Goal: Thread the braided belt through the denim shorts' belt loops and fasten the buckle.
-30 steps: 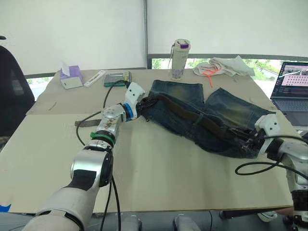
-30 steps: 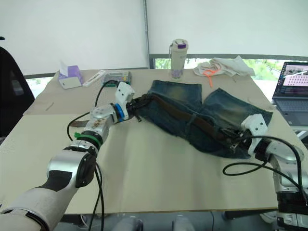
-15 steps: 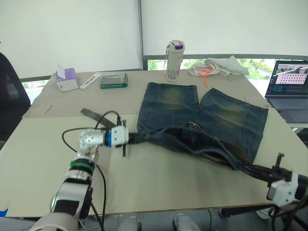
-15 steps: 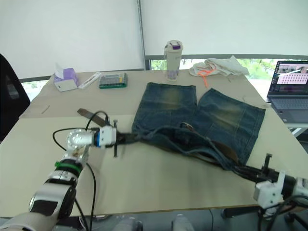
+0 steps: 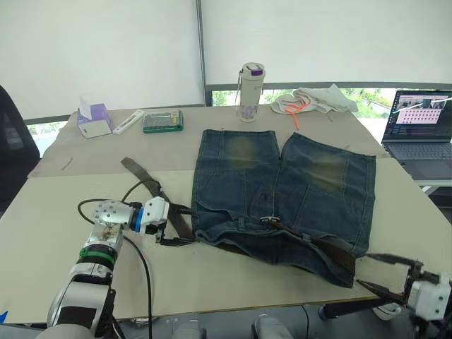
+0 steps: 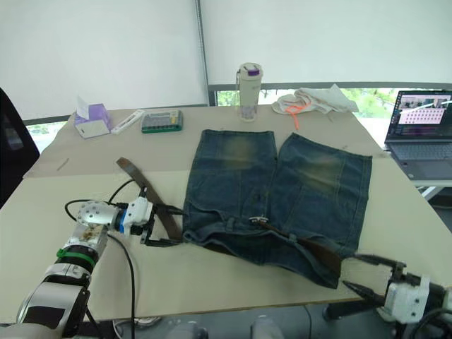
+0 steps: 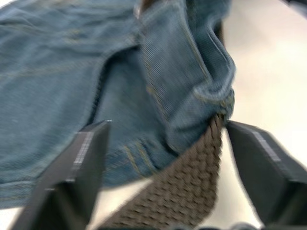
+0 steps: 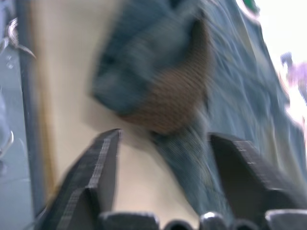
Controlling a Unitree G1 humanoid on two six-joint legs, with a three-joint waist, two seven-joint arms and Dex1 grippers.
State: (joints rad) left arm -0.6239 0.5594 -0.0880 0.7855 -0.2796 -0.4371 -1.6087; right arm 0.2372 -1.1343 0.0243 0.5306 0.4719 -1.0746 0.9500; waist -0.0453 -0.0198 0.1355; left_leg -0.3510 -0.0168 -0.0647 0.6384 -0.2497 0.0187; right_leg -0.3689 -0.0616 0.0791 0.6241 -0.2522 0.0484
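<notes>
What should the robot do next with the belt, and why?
Probably close the left pincer on the braided belt beside the denim shorts. Both pincers are open; the right pincer sits off the corner. The belt's loose end lies on the table, and the buckle looks unfastened.

The faded blue denim shorts (image 5: 282, 191) carry yellowish worn patches on both legs. The dark brown braided belt (image 5: 154, 191) shows a woven texture and lies on the plain beige bench (image 5: 233, 275). Black fingers (image 7: 72, 172) tip each end effector.

faded denim shorts (image 5: 282, 191), woven matt belt (image 7: 182, 187)
</notes>
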